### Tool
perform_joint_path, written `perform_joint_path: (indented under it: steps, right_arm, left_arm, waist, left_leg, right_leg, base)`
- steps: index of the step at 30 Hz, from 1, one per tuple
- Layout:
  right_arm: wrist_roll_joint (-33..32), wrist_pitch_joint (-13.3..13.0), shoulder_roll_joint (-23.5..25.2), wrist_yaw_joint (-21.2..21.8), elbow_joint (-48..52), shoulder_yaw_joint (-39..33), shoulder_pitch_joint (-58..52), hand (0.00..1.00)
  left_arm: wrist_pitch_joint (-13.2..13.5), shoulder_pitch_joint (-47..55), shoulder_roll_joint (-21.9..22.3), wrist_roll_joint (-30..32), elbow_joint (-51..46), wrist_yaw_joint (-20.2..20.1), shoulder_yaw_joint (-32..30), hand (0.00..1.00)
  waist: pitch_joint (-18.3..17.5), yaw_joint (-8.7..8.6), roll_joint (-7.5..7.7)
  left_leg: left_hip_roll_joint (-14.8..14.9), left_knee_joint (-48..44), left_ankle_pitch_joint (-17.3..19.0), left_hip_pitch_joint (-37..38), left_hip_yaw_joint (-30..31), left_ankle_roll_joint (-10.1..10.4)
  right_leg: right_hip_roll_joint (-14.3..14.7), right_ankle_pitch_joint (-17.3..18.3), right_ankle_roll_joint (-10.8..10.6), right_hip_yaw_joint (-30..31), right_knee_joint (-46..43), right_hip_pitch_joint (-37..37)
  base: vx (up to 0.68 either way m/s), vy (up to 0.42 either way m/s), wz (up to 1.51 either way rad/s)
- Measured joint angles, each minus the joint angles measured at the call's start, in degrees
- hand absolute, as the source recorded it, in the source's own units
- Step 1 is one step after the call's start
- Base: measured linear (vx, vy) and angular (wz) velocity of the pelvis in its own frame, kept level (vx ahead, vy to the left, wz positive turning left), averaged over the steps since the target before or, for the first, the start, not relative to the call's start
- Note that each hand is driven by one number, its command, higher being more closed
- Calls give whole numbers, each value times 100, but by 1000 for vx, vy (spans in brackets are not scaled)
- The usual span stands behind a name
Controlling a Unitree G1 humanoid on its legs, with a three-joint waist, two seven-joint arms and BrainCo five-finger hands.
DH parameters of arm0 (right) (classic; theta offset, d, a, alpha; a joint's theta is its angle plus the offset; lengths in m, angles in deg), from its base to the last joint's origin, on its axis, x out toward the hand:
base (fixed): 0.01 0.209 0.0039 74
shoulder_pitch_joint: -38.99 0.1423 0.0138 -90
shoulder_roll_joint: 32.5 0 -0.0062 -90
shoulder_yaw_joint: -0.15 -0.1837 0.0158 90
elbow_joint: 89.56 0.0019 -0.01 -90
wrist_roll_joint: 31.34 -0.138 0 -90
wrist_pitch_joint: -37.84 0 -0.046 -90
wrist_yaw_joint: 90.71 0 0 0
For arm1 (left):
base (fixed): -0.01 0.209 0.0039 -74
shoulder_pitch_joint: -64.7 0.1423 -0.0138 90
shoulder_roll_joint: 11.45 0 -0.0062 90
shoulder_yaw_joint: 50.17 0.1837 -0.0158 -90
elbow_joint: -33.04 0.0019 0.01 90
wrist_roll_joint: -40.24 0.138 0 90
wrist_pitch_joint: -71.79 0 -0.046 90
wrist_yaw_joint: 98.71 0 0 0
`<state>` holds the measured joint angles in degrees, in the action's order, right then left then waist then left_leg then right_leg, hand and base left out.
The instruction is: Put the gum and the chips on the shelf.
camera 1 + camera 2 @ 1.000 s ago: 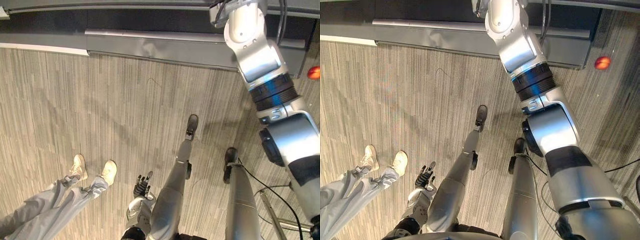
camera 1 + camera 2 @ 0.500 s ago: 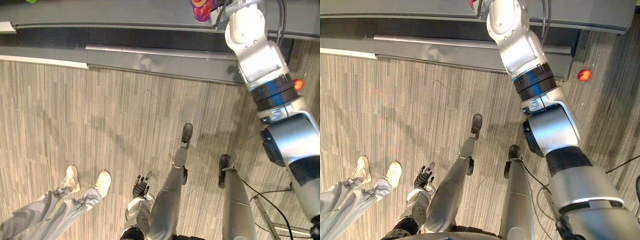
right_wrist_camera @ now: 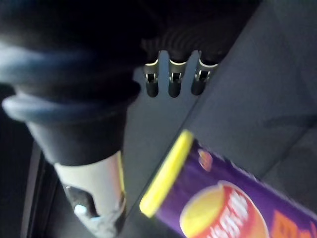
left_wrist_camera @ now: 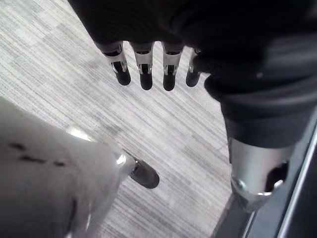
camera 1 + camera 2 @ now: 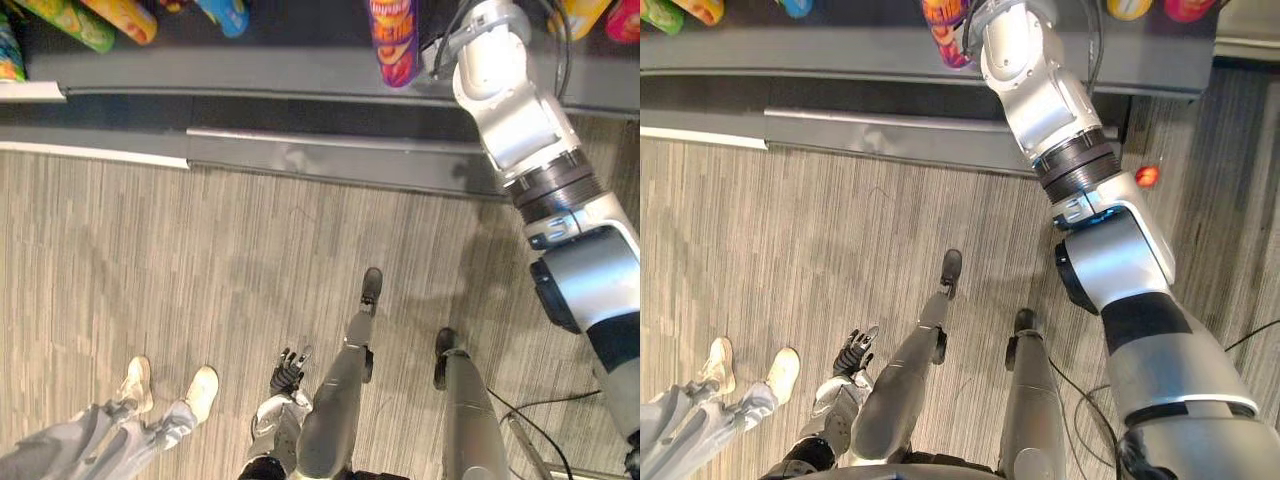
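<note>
Grey striped carpet floor (image 5: 150, 250) runs under us up to the foot of a dark shelf (image 5: 250, 75). Nearest to us the left hand (image 5: 287, 372) hangs low by our side, its fingers (image 4: 143, 74) loosely straight and holding nothing. Just beside it on the carpet are a person's pale shoes (image 5: 168, 388).

Farther off, a small red thing (image 5: 1148, 176) lies on the floor near the foot of the shelf.

Against a second ago the whole picture has slid down, so it is our head that has tipped up, not the things that have moved. This brings the shelf board into sight, with a row of other cans (image 5: 125, 18) on it.

The purple can of chips (image 5: 393, 40) appears to stand on the board, yellow lid (image 3: 166, 173) on. The right hand (image 3: 174, 84) is up there just beside the can, its fingers straight and spread loose, not curled round it.

We judge the chips are set down and released, so that half of the task looks done. Where the gum is we cannot tell, and it is what we must deal with next.
</note>
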<state>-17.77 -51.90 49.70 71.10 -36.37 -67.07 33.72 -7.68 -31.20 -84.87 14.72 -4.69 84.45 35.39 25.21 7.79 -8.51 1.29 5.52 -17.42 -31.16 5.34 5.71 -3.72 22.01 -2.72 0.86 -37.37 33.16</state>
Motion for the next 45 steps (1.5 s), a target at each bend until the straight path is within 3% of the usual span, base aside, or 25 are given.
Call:
perform_joint_path:
  steps: [2, 7, 14, 17, 19, 22, 24, 26, 29, 34, 39, 42, 45]
  right_arm:
    - [0, -68, -130, 12, -6, -166, 0, 0]
    - [-6, -180, -477, 114, -377, -696, 1, 0]
    - [-61, -231, -780, 343, -845, -1077, -404, 0]
    - [-793, -412, -640, 548, -260, -1762, -1834, 0]
    - [-1492, -487, -269, 813, 256, -2033, -3253, 0]
    - [-2627, -565, 525, 1548, 711, -1955, -5920, 0]
    - [-2963, -448, 907, 1881, 654, -1872, -6930, 0]
    - [-3050, -347, 1305, 2280, 604, -1775, -8129, 0]
    - [-3044, -352, 1606, 2496, 357, -1834, -8924, 0]
    - [-2859, -465, 1951, 2532, -881, -2375, -9115, 0]
    - [-2018, -534, 2042, 1936, -2574, -3918, -8881, 0]
    - [-2045, -307, 2034, 1715, -3177, -5013, -8969, 0]
    - [-2194, -151, 2143, 1701, -3219, -5593, -9188, 0]
  left_arm:
    - [-3, 103, -148, 172, -38, -54, 78, 0]
    - [-79, 210, -242, 418, 28, -171, 244, 0]
    - [-174, 412, -472, 805, 265, -237, 259, 0]
    - [-207, 488, -581, 906, 374, -237, 238, 0]
    - [-264, 641, -562, 1088, 504, -237, 205, 0]
    - [-366, 945, -440, 1331, 487, -320, -128, 0]
    - [-384, 1004, -409, 1349, 488, -361, -307, 0]
    - [-433, 1086, -371, 1569, 515, -397, -538, 0]
    - [-457, 1133, -362, 1784, 698, -403, -674, 0]
    - [-448, 1231, -371, 1784, 704, -395, -667, 0]
    - [-449, 1218, -375, 1799, 712, -294, -669, 0]
    - [-451, 1168, -404, 1964, 827, -212, -745, 0]
    - [-467, 1165, -390, 1965, 892, -222, -923, 0]
  waist:
    - [-41, -127, 82]
    - [-94, -149, 103]
    - [-561, -275, 129]
    - [-867, -296, 295]
    - [-1148, -361, 416]
    - [-1436, -613, 527]
    - [-1441, -652, 536]
    - [-1464, -837, 526]
    - [-1707, -944, 571]
    - [-2005, -934, 736]
    - [-2020, -937, 812]
    - [-2026, -938, 920]
    - [-2041, -958, 944]
  left_leg:
    - [0, -1, 1, 175, 25, -1]
    - [34, -1, 0, 626, 19, -2]
    - [189, 1, 166, 953, 99, 43]
    - [202, 6, 351, 1215, 85, 33]
    - [225, 20, 425, 1345, -25, 27]
    - [177, 3, 481, 1540, -69, -7]
    - [167, 2, 518, 1664, -163, -44]
    - [133, 3, 560, 1885, -191, -79]
    - [158, 37, 659, 2064, -239, -74]
    - [231, 39, 754, 2173, -314, -43]
    - [200, 40, 805, 2267, -392, -120]
    - [150, 40, 875, 2430, -474, -119]
    - [130, 40, 926, 2467, -537, -133]
  right_leg:
    - [0, 0, 0, -62, 135, -266]
    - [47, -116, 1, -85, 509, -885]
    - [195, -435, -32, -17, 1131, -1418]
    - [212, -507, -49, 47, 1360, -1716]
    - [217, -597, -66, 142, 1633, -1924]
    - [160, -675, -126, 169, 1994, -2282]
    - [142, -694, -133, 241, 2078, -2419]
    - [103, -704, -149, 268, 2183, -2664]
    - [111, -736, -140, 296, 2341, -2870]
    - [175, -812, -173, 347, 2635, -3100]
    - [136, -892, -220, 410, 2825, -3259]
    - [76, -902, -217, 450, 2935, -3449]
    - [62, -899, -201, 499, 2943, -3466]
  base:
    - [69, -47, 10]
    - [25, -22, 0]
    - [1, 9, -13]
    - [5, 4, -15]
    - [50, 2, -22]
    - [109, 8, -4]
    - [93, -8, -15]
    - [61, -26, -12]
    - [-10, -28, -9]
    - [-8, -10, -7]
    - [10, 6, -4]
    - [61, 8, -8]
    - [71, -8, -10]
